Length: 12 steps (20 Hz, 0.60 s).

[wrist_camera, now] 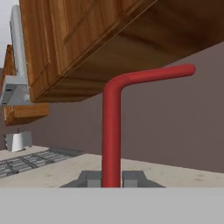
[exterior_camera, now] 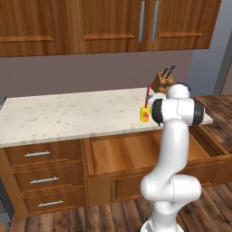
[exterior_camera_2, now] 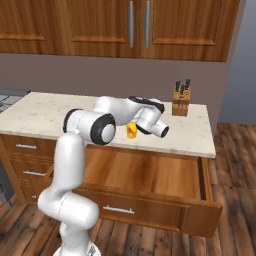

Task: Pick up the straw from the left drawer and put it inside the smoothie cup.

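In the hand view the red straw (wrist_camera: 111, 131) stands upright between my fingertips, its bent tip pointing right at the top. My gripper (wrist_camera: 111, 178) is shut on its lower part. From the left base camera, the straw (exterior_camera: 147, 95) rises from the mouth of the small yellow smoothie cup (exterior_camera: 144, 113), which stands near the counter's front edge. I cannot tell how deep its lower end reaches. My forearm covers the hand there. The cup (exterior_camera_2: 131, 131) peeks out under my wrist in the right base view. The wide right drawer (exterior_camera: 136, 154) is pulled open below the counter, its wooden floor bare.
A wooden knife block (exterior_camera: 163, 80) stands at the counter's back right. Narrow stacked drawers with silver handles (exterior_camera: 38, 174) lie left of the open drawer (exterior_camera_2: 150, 175). Wall cabinets (wrist_camera: 87, 39) hang above. A stove (exterior_camera_2: 10, 95) borders the counter on the left.
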{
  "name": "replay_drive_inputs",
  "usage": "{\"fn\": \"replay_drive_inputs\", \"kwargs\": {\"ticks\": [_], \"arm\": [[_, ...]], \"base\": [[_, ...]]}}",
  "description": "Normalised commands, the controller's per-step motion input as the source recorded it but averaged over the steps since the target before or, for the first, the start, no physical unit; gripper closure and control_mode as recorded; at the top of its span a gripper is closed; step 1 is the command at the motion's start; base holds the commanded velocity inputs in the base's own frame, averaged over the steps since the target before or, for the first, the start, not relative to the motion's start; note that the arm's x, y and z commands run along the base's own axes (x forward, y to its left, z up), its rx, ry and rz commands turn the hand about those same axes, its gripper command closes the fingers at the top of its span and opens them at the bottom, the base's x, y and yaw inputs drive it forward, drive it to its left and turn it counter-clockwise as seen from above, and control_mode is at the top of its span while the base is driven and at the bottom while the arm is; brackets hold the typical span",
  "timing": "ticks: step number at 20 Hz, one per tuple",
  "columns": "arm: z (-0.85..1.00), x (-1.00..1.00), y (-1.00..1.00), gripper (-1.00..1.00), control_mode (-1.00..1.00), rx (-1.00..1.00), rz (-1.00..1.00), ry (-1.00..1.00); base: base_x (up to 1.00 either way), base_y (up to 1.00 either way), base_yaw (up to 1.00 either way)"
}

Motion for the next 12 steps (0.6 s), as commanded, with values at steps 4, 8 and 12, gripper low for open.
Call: {"fn": "replay_drive_inputs", "kwargs": {"ticks": [4,8,12], "arm": [[-0.02,0.22,0.0,1.0,-1.0,0.0,0.0,-0.05],[-0.13,0.19,0.0,1.0,-1.0,0.0,0.0,-0.04],[-0.21,0.16,0.0,1.0,-1.0,0.0,0.0,-0.01]], "base": [[0.0,0.0,0.0],[0.0,0.0,0.0],[0.0,0.0,0.0]]}}
